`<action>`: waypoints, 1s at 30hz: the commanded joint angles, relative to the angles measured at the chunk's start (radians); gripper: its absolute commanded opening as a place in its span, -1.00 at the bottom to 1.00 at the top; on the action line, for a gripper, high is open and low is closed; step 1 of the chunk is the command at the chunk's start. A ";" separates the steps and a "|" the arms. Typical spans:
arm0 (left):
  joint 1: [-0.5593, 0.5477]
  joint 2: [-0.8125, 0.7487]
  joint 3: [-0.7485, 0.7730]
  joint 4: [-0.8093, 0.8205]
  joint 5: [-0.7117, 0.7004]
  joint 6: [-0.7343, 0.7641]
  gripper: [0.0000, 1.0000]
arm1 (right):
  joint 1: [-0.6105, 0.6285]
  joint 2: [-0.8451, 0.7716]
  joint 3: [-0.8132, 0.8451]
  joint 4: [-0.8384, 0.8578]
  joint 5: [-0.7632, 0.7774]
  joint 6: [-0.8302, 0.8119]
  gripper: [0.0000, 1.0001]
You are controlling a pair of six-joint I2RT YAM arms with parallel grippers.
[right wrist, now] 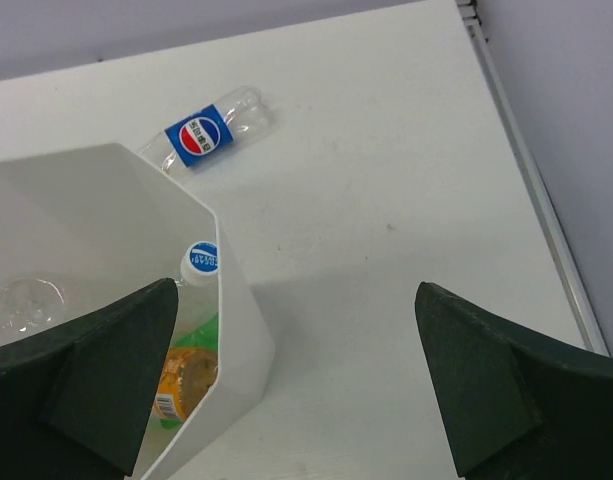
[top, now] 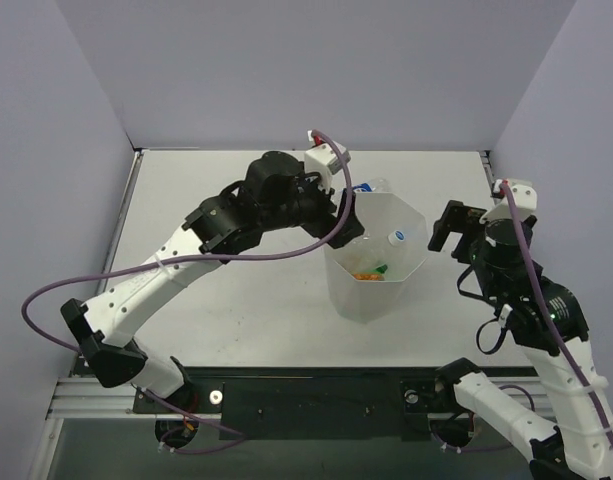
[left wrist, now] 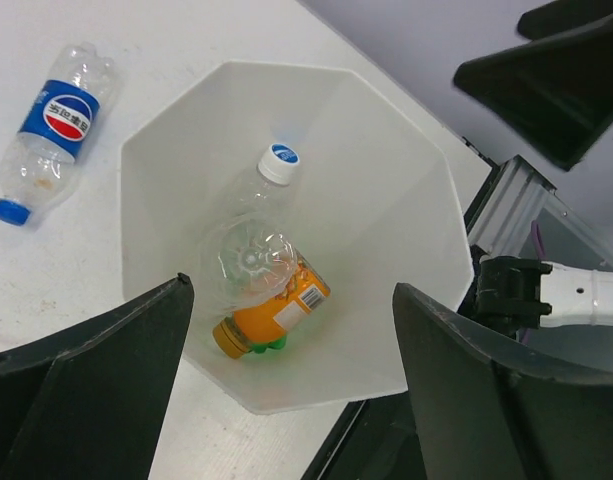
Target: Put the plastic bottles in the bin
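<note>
The white bin point(top: 411, 225) stands right of the table's middle. Inside lie a plain clear bottle point(left wrist: 254, 245) with a white and blue cap, a short orange bottle point(left wrist: 276, 308) and, under them, a bit of the green bottle point(left wrist: 268, 345). The blue-label bottle point(left wrist: 52, 125) lies on the table just behind the bin point(left wrist: 386, 200), also seen as the blue-label bottle point(right wrist: 208, 134). My left gripper point(left wrist: 291, 385) hangs open over the bin's mouth, holding nothing. My right gripper point(right wrist: 296, 390) stands open and empty just right of the bin point(right wrist: 236, 335).
The table's raised right edge point(right wrist: 531, 190) runs close by the right arm. Grey walls enclose the table on three sides. The right gripper point(left wrist: 556, 80) shows beyond the bin in the left wrist view.
</note>
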 commanded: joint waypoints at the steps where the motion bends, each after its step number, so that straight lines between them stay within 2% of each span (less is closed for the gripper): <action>1: 0.018 -0.101 0.030 0.080 -0.133 -0.010 0.86 | -0.005 0.025 0.005 -0.015 -0.077 0.023 1.00; 4: 0.138 -0.119 -0.045 0.100 -0.168 -0.080 0.91 | -0.005 0.016 0.007 -0.015 -0.068 0.031 1.00; 5: 0.237 -0.118 -0.069 0.115 -0.092 -0.119 0.91 | -0.005 0.008 0.008 -0.014 -0.064 0.031 1.00; 6: 0.280 -0.109 -0.108 0.147 -0.046 -0.189 0.91 | -0.005 0.005 0.007 -0.014 -0.061 0.034 1.00; 7: 0.358 -0.100 -0.122 0.161 0.066 -0.212 0.91 | -0.005 -0.004 0.016 -0.017 -0.067 0.035 1.00; 8: 0.380 -0.080 -0.148 0.193 0.111 -0.241 0.92 | -0.005 -0.005 0.019 -0.018 -0.067 0.039 1.00; 11: 0.449 0.001 -0.145 0.183 0.124 -0.204 0.91 | -0.005 -0.019 0.034 -0.021 -0.077 0.045 1.00; 14: 0.489 0.162 -0.090 0.160 0.102 -0.145 0.88 | -0.005 -0.025 0.043 -0.024 -0.073 0.046 1.00; 18: 0.525 0.374 0.039 0.135 0.196 -0.065 0.82 | -0.005 -0.025 0.047 -0.046 -0.067 0.049 1.00; 25: 0.518 0.740 0.381 -0.053 0.317 0.125 0.73 | -0.005 -0.010 0.088 -0.092 -0.031 0.042 1.00; 30: 0.495 0.888 0.561 -0.144 0.283 0.218 0.72 | -0.003 0.047 0.157 -0.133 -0.031 0.040 1.00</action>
